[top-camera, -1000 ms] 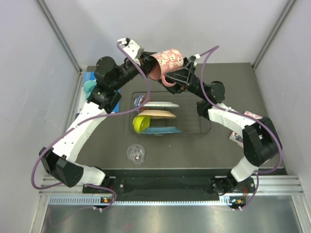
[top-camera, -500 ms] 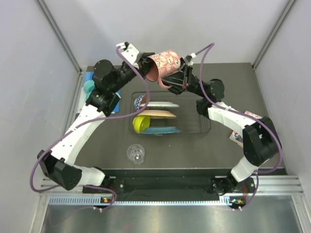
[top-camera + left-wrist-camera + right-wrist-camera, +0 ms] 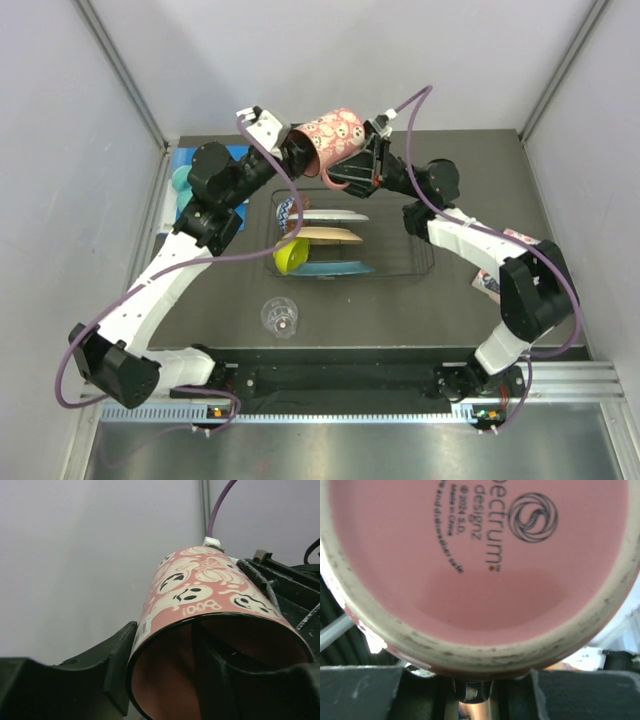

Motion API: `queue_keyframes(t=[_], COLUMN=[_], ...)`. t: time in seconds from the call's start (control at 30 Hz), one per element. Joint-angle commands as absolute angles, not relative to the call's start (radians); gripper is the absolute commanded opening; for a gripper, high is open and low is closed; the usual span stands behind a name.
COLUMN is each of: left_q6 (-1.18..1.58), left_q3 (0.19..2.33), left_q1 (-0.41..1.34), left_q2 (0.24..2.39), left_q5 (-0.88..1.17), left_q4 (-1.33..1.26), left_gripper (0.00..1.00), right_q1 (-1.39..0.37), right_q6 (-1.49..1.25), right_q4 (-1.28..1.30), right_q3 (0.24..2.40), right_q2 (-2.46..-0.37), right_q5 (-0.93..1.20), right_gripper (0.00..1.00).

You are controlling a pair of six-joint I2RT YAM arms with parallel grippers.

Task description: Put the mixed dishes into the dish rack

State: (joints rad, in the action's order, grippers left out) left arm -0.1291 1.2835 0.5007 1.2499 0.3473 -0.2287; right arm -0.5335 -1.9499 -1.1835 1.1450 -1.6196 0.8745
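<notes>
We saw the mug point(image 3: 335, 135) aloft at the dish rack's point(image 3: 421, 263) far side, plates point(image 3: 335, 236) and bowls point(image 3: 291, 255) in the rack, the glass point(image 3: 281, 317) before it.

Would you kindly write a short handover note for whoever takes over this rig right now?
Left gripper: open, straddling the pink mug at its rim, one finger inside and looking clear of the wall.
Right gripper: shut on the mug's base end, apparently by the handle.
Mug: in the air over the dish rack, at its far edge, tipped sideways between both grippers.
Done: white plate, cream plate, teal plate, lime-green bowl and blue-patterned bowl are in the rack.
To do: rack the mug, then the small clear glass, which stands on the table before the rack.
</notes>
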Motion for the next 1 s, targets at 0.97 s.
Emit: queue_keyframes(t=[0.97], left_q6=[-0.133], left_q3=[1.221], left_q1=[0.525], left_q2=[0.917], left_q5=[0.058], left_q4=[0.367], left_gripper=[0.99], right_q1=[-0.337], right_q6=[-0.286], right_q4=[0.489], right_q3=[1.402], right_q2=[-1.215], right_q5=[0.194], right_gripper=[0.0])
